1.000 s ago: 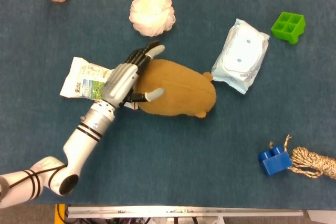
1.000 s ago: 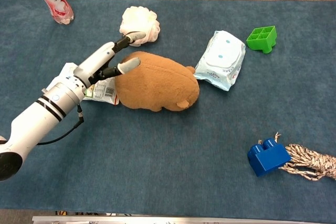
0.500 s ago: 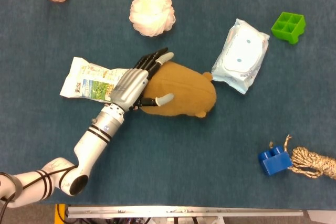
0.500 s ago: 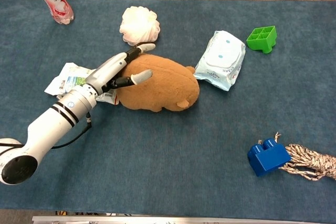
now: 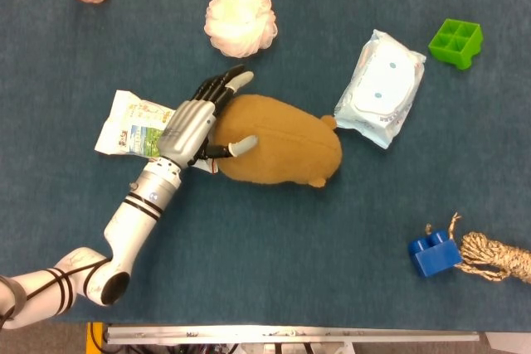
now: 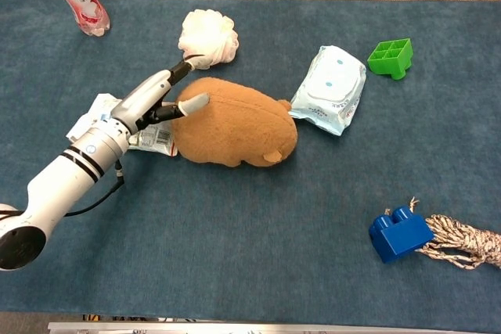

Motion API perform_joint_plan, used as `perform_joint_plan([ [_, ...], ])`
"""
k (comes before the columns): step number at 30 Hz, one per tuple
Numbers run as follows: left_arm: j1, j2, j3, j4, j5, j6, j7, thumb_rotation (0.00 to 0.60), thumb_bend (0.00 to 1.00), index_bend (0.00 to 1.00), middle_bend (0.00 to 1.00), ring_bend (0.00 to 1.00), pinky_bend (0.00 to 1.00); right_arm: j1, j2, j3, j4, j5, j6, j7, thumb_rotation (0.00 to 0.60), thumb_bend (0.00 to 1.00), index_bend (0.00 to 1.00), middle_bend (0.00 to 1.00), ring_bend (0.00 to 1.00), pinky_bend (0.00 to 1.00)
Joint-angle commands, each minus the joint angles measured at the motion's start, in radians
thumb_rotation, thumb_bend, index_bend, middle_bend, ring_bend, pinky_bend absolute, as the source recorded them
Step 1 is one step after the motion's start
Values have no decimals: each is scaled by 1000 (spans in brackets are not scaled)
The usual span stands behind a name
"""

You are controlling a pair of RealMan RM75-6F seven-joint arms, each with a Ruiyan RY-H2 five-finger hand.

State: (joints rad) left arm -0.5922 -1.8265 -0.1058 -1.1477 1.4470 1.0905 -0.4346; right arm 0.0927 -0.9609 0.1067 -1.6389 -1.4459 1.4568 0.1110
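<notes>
just one plush toy [image 5: 282, 140], two bricks

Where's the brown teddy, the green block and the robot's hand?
brown teddy [image 5: 286, 148], head view, middle of its back.
green block [image 5: 455, 41], head view, its top.
left hand [image 5: 192, 122], head view, back of the hand.

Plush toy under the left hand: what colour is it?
Plain light brown; the plush toy shows best in the head view.

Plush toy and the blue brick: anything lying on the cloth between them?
Nothing. In the head view only bare blue cloth runs from the brown plush toy down to the blue brick; the chest view agrees. The frayed rope lies beyond the brick.
</notes>
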Motion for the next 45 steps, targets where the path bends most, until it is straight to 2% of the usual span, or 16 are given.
perform_joint_plan([
  [1,-1,12,-7,-30,6,13,7,144,97,0,19,30,0,-1,-1,0,2,0,1,3,600,41,247,280,166,166],
  [12,-15,-5,-12,-100,6,13,88,141,97,0,19,30,0,-7,-1,-2,14,0,5,19,600,41,247,280,166,166],
  [21,-9,-54,12,-49,-2,-4,110,145,96,0,19,30,0,-9,0,-2,19,3,3,23,600,41,247,280,166,166],
  [31,-2,-71,1,13,-20,-13,78,141,96,0,19,30,0,-6,-3,-1,20,5,-4,21,600,41,247,280,165,166],
  [37,-2,-52,-18,19,-26,-6,61,140,96,0,19,30,0,-7,-2,-1,16,4,-3,18,600,41,247,280,166,166],
  [45,8,20,-32,-42,-14,30,71,143,96,0,19,29,0,-6,-3,1,17,5,-4,20,600,41,247,280,166,166],
])
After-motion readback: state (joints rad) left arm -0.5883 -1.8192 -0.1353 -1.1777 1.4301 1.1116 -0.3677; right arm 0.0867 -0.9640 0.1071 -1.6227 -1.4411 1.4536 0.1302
